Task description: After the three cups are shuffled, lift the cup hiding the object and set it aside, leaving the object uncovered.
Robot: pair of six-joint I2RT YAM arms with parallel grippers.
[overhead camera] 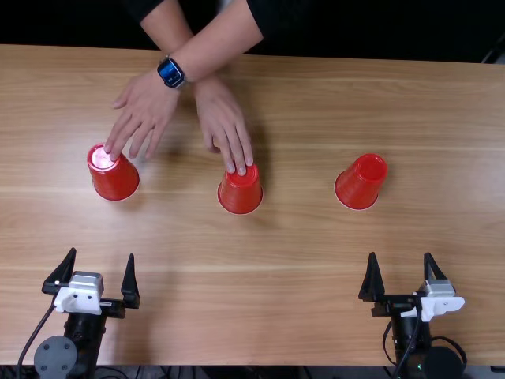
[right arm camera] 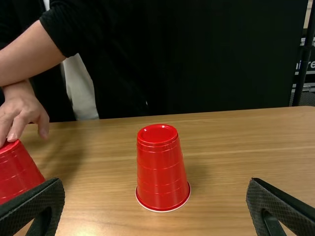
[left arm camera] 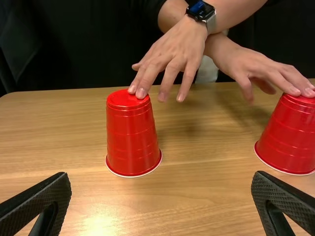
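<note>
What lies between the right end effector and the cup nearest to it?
Bare table from the right end effector to the right cup, as the top view shows.

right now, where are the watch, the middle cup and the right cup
watch (overhead camera: 170,73), top view, on its screen
middle cup (overhead camera: 240,196), top view, on its side wall below the fingertips
right cup (right arm camera: 162,167), right wrist view, on its side wall

Light brown wooden table (overhead camera: 316,245) with grain running along its length; at its far side, a smartwatch (overhead camera: 170,73) with a blue-lit face on a light grey strap, and a black short sleeve (right arm camera: 74,24) beside a white garment (right arm camera: 78,93).
</note>
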